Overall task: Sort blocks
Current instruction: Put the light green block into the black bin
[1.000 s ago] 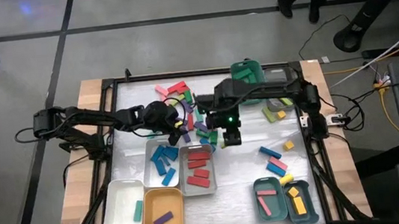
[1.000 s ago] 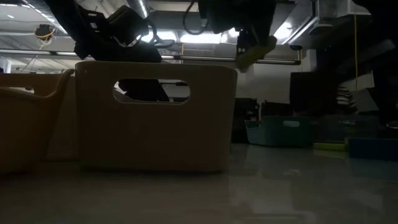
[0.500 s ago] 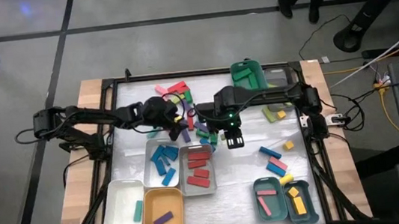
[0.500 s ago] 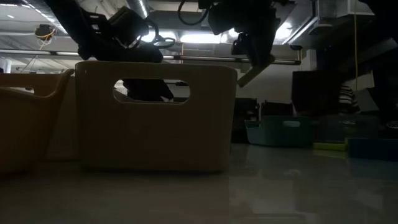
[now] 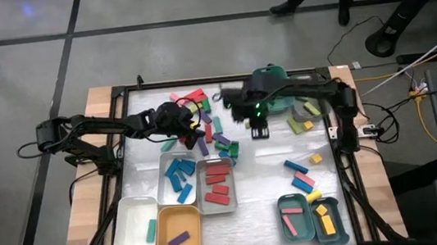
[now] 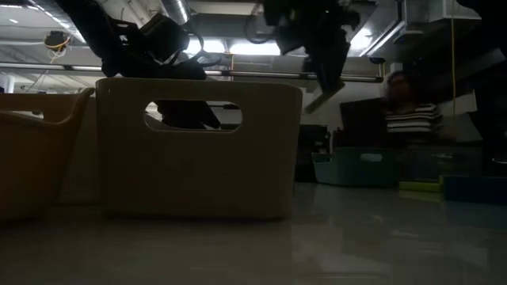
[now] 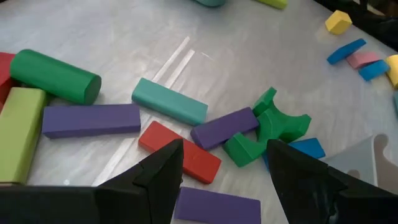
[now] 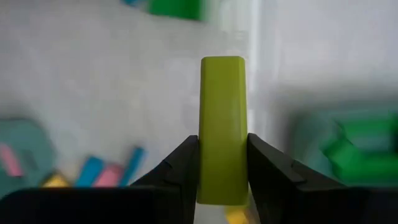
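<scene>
I have the right gripper (image 8: 222,168) clamped on a lime block (image 8: 222,127), lifted off the table near the green tray (image 5: 270,79) at about one o'clock from the middle of the table. My left gripper (image 7: 225,180) hangs with its jaws wide and empty over the loose pile (image 5: 206,120) at roughly eleven o'clock, a red block (image 7: 179,151) and purple ones right under it. I'd call the sort perhaps half done: blue bars fill one grey tray (image 5: 177,179), red ones the grey tray (image 5: 218,182) beside it, and the white (image 5: 134,227), orange (image 5: 177,238) and teal trays (image 5: 311,219) along six o'clock hold only a few. Still loose are the pile, plus a few strays (image 5: 300,175) toward four o'clock.
</scene>
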You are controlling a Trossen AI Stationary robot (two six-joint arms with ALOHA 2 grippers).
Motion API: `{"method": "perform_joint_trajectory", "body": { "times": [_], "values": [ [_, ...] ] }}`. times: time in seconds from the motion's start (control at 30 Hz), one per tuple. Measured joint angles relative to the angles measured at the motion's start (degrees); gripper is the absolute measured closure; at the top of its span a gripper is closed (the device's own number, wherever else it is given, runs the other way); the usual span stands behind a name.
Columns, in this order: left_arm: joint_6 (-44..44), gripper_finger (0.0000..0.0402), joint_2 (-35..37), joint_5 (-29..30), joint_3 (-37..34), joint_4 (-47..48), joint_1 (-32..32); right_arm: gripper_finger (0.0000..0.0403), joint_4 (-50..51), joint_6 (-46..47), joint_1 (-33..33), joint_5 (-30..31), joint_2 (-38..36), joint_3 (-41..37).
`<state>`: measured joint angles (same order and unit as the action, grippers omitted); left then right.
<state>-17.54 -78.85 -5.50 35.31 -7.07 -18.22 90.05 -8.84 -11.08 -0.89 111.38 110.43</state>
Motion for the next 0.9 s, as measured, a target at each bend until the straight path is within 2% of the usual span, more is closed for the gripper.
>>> {"method": "perform_joint_trajectory", "body": {
  "times": [0.33, 0.47, 0.63, 0.77, 0.9],
  "values": [
    [-0.3, 0.0185, 0.0, 0.0, 0.0, 0.0, 0.0, 0.0285, 0.0, 2.8, -16.2, 4.8, -18.2, -19.2],
    [-1.6, 0.0185, 0.0, 0.0, 0.0, -0.3, 0.0, 0.0285, 0.0, 5.1, -23.4, 8.5, -24.2, -26.8],
    [-1.9, 0.0185, 0.0, 0.0, 0.0, -2.4, 0.0, 0.0285, -3.6, 6.0, -30.7, 13.1, -27.7, -34.1],
    [-2.0, 0.0185, 0.0, 0.6, 0.0, -3.6, 0.0, 0.0285, -7.4, 5.5, -35.0, 13.4, -27.7, -38.3],
    [-3.7, 0.0185, 0.0, 7.3, 0.0, -4.3, -0.1, 0.0285, -12.4, 4.4, -37.1, 13.5, -27.7, -42.3]
  ]
}}
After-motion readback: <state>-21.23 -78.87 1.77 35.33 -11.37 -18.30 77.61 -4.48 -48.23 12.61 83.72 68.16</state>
